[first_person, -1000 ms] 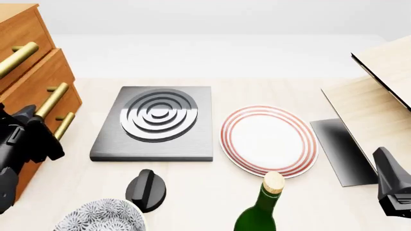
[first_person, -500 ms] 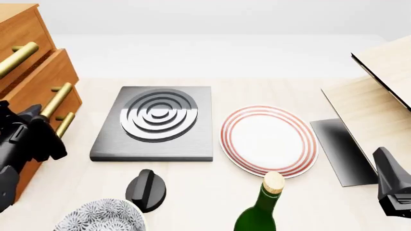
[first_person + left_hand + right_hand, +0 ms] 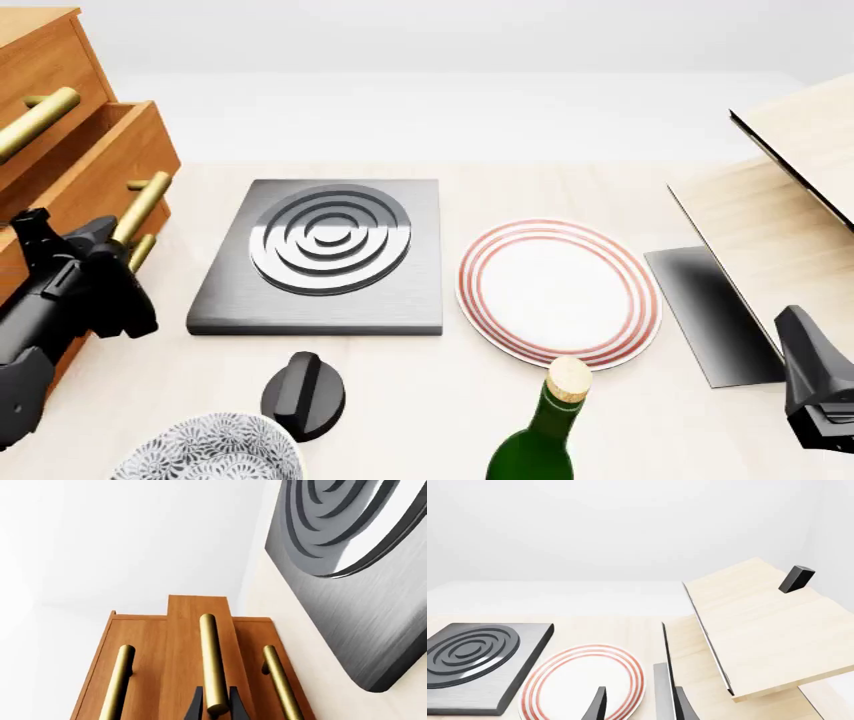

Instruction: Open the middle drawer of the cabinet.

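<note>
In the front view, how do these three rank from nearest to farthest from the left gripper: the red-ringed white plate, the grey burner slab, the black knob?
From the left gripper:
1. Grey burner slab, just to its right.
2. Black knob, below and right, near the front edge.
3. Red-ringed white plate, past the slab, centre-right.

Left gripper (image 3: 215, 706) clamped on brass bar handle (image 3: 211, 662) of middle drawer (image 3: 199, 645), black fingers (image 3: 195, 705) on either side. Two alike handles flanking on orange-brown cabinet (image 3: 157, 675). Grey ringed hob plate (image 3: 347, 575) on pale table (image 3: 267, 625) beside.
</note>
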You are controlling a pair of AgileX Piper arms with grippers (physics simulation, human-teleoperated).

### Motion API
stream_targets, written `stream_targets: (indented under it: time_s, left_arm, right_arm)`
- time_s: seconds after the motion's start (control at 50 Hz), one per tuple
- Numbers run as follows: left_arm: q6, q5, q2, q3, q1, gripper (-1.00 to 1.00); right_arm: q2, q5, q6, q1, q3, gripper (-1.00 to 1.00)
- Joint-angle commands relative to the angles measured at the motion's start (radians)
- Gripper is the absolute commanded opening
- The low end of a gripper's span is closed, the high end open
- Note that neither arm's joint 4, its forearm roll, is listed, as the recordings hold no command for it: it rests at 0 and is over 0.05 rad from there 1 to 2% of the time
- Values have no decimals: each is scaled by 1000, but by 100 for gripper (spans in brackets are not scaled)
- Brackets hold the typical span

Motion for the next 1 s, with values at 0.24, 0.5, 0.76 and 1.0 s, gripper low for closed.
stream_targets:
  time_s: [0.24, 0.5, 0.76, 1.0]
  left_arm:
    - [-4, -10, -4, -34, -139, -100]
    - [-3, -12, 4, -35, -160, -100]
    - [-5, -4, 1, -38, -180, -100]
    - [-13, 9, -15, -29, -198, -100]
  right_arm:
    - [0, -3, 0, -2, 1, 100]
    - [0, -3, 0, -2, 1, 100]
    - [0, -3, 0, -2, 1, 100]
    - [0, -3, 0, -1, 1, 100]
